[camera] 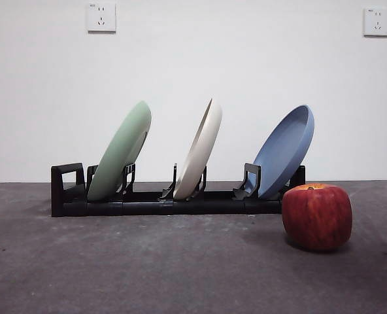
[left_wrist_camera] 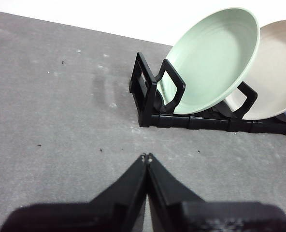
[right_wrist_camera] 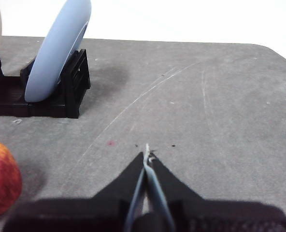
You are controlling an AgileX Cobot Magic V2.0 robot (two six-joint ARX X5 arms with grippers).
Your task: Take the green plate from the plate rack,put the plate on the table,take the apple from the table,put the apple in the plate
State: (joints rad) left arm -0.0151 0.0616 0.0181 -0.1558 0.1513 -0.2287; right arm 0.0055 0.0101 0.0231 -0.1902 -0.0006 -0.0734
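Green plate (camera: 121,152) is what I am watching first: it is leaning on edge in the plate rack (camera: 180,204), in the slot nearest the squarish loop end, tilted with its rim resting against the upright prongs. Next along the rack I am seeing a cream-white plate (camera: 202,149) in the middle slot and a blue plate (camera: 286,150) at the far end, both leaning the same way as the green one and standing apart from each other. The rack itself is sitting on the dark grey desk (camera: 148,268), toward the white wall, where two wall sockets (camera: 100,17) are showing high up.

On the desk, the red apple (camera: 317,216) is sitting nearer the front camera than the rack, just in front of the blue plate's end and well apart from the green plate. Its yellow-orange top is facing up.

My left tool (left_wrist_camera: 146,157) is hovering over bare desk with its jaws closed tip to tip, empty, pointing toward the loop end of the rack where the green plate (left_wrist_camera: 211,58) is facing it. My right tool (right_wrist_camera: 147,153) is likewise pressed together and holding nothing, over open desk; the apple (right_wrist_camera: 2,179) is lying off to one side of it, with the blue plate (right_wrist_camera: 58,48) beyond.
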